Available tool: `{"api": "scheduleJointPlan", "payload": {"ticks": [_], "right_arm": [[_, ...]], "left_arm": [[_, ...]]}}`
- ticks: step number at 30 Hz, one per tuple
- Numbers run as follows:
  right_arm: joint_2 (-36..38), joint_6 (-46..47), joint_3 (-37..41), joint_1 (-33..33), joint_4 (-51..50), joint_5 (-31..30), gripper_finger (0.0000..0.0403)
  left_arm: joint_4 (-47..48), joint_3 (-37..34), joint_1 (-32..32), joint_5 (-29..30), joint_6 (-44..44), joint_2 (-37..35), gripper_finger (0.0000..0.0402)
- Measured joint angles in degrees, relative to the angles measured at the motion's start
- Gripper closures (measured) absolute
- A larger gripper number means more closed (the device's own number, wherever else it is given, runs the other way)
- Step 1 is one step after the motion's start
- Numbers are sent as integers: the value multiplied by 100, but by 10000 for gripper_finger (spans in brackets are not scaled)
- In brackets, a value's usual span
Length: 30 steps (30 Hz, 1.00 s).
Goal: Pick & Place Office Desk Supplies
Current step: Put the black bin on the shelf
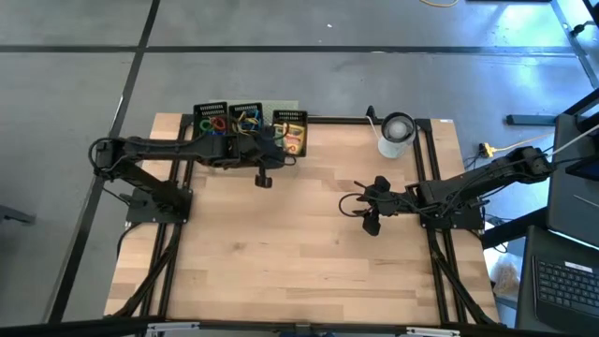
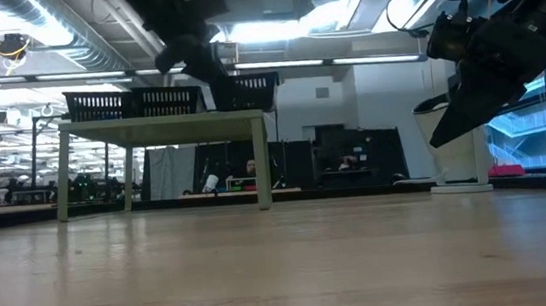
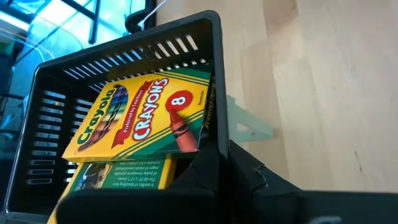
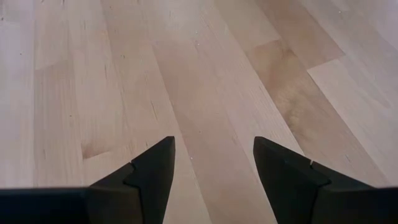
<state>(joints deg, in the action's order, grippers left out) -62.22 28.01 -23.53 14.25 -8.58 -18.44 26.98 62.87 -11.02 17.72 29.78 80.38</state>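
Judging by the bare table (image 1: 309, 243), supplies are already binned: crayon boxes (image 3: 146, 115) lie stacked; left gripper (image 1: 264, 180) pressed together, right gripper (image 4: 213, 174) spread, empty.

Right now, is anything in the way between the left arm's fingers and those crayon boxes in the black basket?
Nothing visible is. The left gripper, its fingers shut, hangs at the basket edge, and the top crayon box lies uncovered inside, tilted on a second box. Only the basket's slatted wall rises around them; reaching in from above looks unobstructed.
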Motion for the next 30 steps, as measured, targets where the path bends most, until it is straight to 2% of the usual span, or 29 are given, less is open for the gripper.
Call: {"api": "scheduleJointPlan", "payload": {"ticks": [17, 25, 30], "right_arm": [[0, -1, 0, -1, 0, -2, 183], [0, -2, 0, 1, 0, -4, 183], [0, -1, 0, 1, 0, -6, 183]], "left_arm": [[27, 4, -40, 92, 264, 2, 390], [33, 4, 10, 821, 236, 2, 376], [57, 4, 9, 832, 98, 2, 367]]}}
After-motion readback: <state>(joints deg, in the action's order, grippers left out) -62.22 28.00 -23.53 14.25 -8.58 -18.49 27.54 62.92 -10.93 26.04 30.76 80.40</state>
